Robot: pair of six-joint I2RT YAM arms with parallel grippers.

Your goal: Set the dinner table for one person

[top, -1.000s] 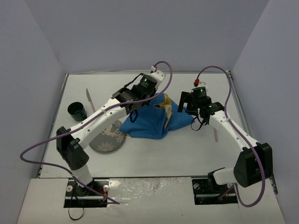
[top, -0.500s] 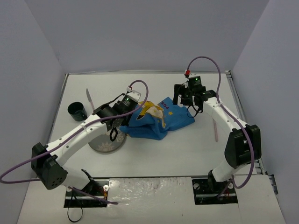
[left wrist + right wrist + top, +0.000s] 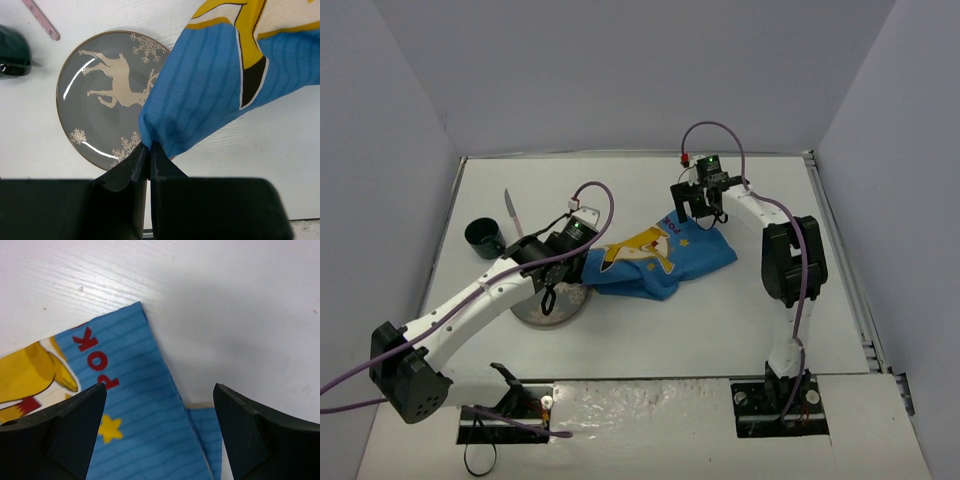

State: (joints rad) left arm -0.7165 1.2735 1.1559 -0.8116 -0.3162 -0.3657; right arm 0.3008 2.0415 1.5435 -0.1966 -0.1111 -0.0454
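the left claw (image 3: 149, 147) is clenching one corner of the blue cartoon cloth (image 3: 660, 262), holding that corner over the right edge of the grey reindeer plate (image 3: 95, 115). the right claw (image 3: 159, 390) is hanging released, its fingers spread wide above the cloth's far corner and gripping nothing. the white dinner table (image 3: 720, 320) is lying beneath everything, carrying the cloth near its middle, the plate left of it, and a dark cup (image 3: 483, 237) and pink knife (image 3: 512, 212) near its left edge.
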